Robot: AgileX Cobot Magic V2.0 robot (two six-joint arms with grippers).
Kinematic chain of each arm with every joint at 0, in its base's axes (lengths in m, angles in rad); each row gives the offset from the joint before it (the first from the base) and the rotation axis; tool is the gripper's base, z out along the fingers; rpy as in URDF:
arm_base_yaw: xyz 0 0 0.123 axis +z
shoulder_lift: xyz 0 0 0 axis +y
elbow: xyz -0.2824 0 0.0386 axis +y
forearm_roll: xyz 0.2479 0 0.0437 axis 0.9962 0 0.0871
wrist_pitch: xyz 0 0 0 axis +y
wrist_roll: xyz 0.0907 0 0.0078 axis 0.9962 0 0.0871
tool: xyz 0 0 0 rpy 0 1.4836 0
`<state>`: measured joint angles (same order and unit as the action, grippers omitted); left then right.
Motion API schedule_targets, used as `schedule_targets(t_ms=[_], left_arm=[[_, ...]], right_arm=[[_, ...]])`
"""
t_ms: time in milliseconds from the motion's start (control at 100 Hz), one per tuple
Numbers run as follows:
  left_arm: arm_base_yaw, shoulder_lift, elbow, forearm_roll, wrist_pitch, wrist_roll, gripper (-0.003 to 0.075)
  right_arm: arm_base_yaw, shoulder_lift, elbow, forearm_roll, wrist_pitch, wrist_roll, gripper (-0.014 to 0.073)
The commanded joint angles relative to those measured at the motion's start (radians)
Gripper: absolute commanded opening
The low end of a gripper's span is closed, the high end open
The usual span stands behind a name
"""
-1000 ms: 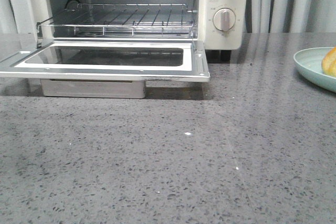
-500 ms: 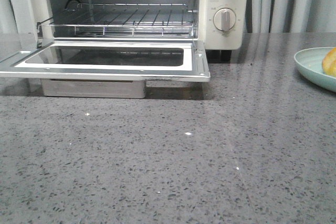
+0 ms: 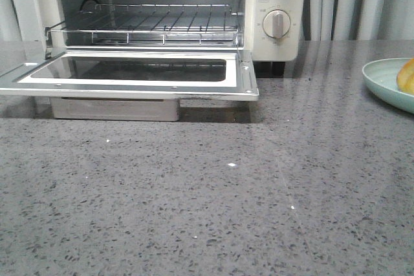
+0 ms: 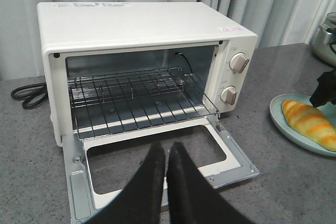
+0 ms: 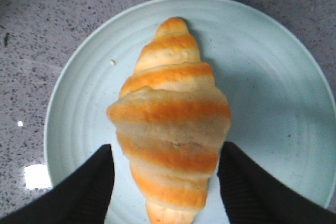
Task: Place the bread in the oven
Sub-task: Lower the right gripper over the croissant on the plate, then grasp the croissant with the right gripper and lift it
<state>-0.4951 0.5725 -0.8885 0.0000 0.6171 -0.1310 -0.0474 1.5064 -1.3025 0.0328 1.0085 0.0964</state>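
Note:
The bread [image 5: 170, 114], a golden striped croissant roll, lies on a pale green plate [image 5: 262, 77]. My right gripper [image 5: 167, 148] is open, with one finger on each side of the roll's tapered end. In the front view only the plate's edge [image 3: 381, 79] and a bit of bread [image 3: 406, 75] show at the far right. The cream-white oven [image 4: 136, 24] stands with its glass door [image 4: 231, 158] folded down and its wire rack [image 4: 131, 98] bare. My left gripper [image 4: 167, 148] is shut and empty, above the door. Neither gripper shows in the front view.
A black power cord [image 4: 26, 95] lies coiled beside the oven on the side away from the plate. A metal pot [image 4: 326, 38] stands beyond the plate. A metal tray [image 3: 116, 109] sits under the open door. Curtains hang behind the grey speckled counter [image 3: 226, 211].

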Motion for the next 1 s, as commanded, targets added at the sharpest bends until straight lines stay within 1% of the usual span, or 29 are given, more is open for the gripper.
schedule_targets(t_ms=[0,560,640,710,750,780,800,900,990], left_arm=[[-0.009,0.002,-0.026,-0.007,-0.078,0.002,-0.0021],[-0.009,0.002,-0.026,-0.007,-0.078,0.002,-0.0021],[-0.009,0.002,-0.026,-0.007,-0.078,0.002,-0.0021],[-0.009,0.002,-0.026,-0.007,-0.078,0.002,-0.0021],[-0.009,0.002,-0.026,-0.007,-0.078,0.002,-0.0021],[-0.009,0.002,-0.026,-0.007,-0.078,0.002,-0.0021],[-0.009,0.002,-0.026,-0.007,-0.078,0.002,-0.0021],[-0.009,0.002,-0.026,-0.007,-0.077,0.002,-0.0021],[-0.009,-0.002,-0.026,-0.009,-0.075,0.002,-0.0021]], right_arm=[[-0.003,-0.011,-0.033,-0.013,-0.034,-0.014,0.0392],[-0.003,0.079,-0.033,-0.013,-0.074,-0.014,0.0392],[-0.003,0.093,-0.033,-0.013,-0.065,-0.014,0.0375],[-0.003,0.103,-0.033,-0.013,-0.048,-0.014,0.0311],[-0.003,0.109,-0.033,-0.013,-0.044,-0.014,0.0247],[-0.003,0.109,-0.033,-0.013,-0.042,-0.014,0.0182],[-0.003,0.109,-0.033,-0.013,-0.039,-0.014,0.0153],[-0.003,0.109,-0.033,-0.013,-0.035,-0.014,-0.0079],[-0.003,0.105,-0.035,-0.013,-0.020,-0.014,-0.0070]])
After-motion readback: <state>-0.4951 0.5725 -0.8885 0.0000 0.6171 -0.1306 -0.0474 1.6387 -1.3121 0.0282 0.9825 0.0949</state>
